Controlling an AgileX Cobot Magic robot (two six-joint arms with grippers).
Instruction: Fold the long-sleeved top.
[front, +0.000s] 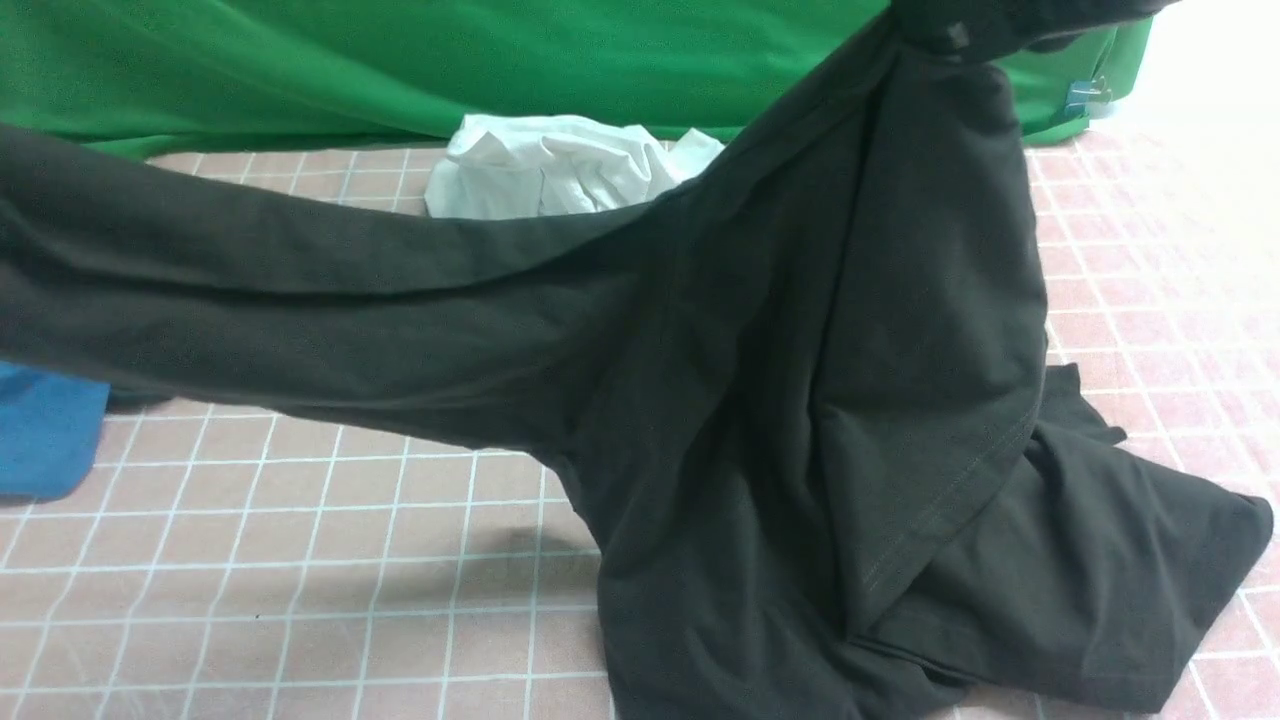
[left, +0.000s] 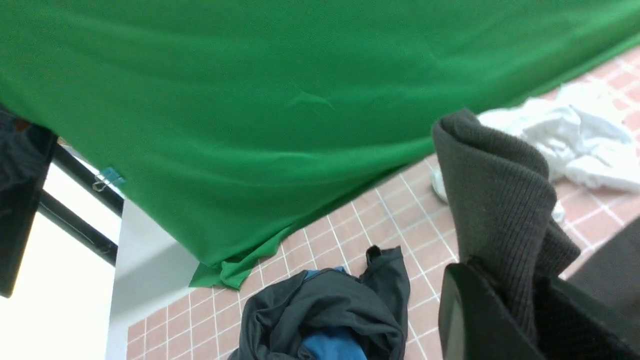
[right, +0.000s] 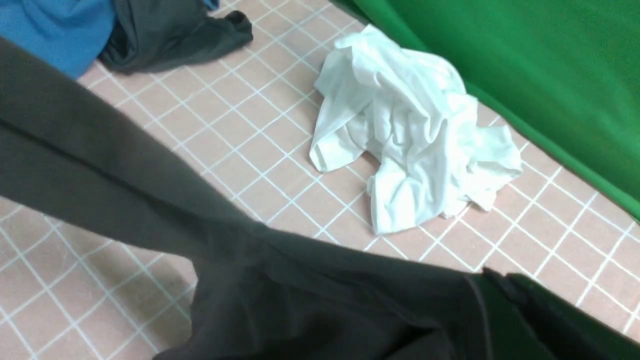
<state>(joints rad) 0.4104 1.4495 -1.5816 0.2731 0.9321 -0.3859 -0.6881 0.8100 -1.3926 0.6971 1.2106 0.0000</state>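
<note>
Briefly: the long-sleeved top (front: 760, 380) is partly up in the air and partly on the pink gridded table (front: 300, 520).

- Front view: the body of the top rises to a peak at 1 o'clock, where it hangs from the right gripper (front: 960, 30) at the upper frame edge. Only a dark block of that gripper shows. The cloth is gathered into it, so the claw is closed on the fabric, though the fingertips are buried in it.
- The lower body and a stitched hem (front: 950, 500) slump onto the table at 5 o'clock, in loose overlapping folds.
- One sleeve (front: 250, 290) stretches taut from the middle out to 9 o'clock and off the frame, clear of the table, with its shadow on the grid beneath.
- Left wrist view: the left gripper (left: 520, 295) is clamped on the sleeve's ribbed cuff (left: 495, 190). The knit stands up, doubled over, between the black fingers (left: 465, 310).
- Right wrist view: the dark cloth runs across the frame and bunches against the gripper body at the corner.

Elsewhere on the table:
- A crumpled white garment (front: 560, 165) lies at 12 o'clock, near the green backdrop cloth (front: 400, 60) and behind the raised top.
- A blue shirt (front: 45, 430) lies at 8 o'clock under the stretched sleeve. The left wrist view shows a dark grey garment (left: 325, 310) wrapped around it, the two touching.
- A blue binder clip (front: 1085, 95) pins the backdrop at 2 o'clock.
</note>
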